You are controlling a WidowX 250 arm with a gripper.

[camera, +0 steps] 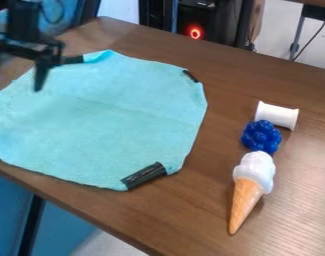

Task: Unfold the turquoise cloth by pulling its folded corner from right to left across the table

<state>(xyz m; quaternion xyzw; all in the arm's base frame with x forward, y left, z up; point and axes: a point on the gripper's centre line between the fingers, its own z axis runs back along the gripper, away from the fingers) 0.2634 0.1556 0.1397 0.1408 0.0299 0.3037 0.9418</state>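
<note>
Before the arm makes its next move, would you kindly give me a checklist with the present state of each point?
1. Black two-finger pincer open: ok, its fingers stand apart.
2. Pincer empty: ok, nothing shows between the fingers.
3. Pincer off the turquoise fabric cloth: ok, it hangs at the upper left, though how high is unclear.
4. Cloth wholly flat: not ok, its far edge has a small fold.
5. White cylindrical spool, shiny blue bumpy cluster and orange-and-white ice cream cone off the cloth: ok, all to its right.
6. Cluster apart from spool and cone: cannot tell.
</note>
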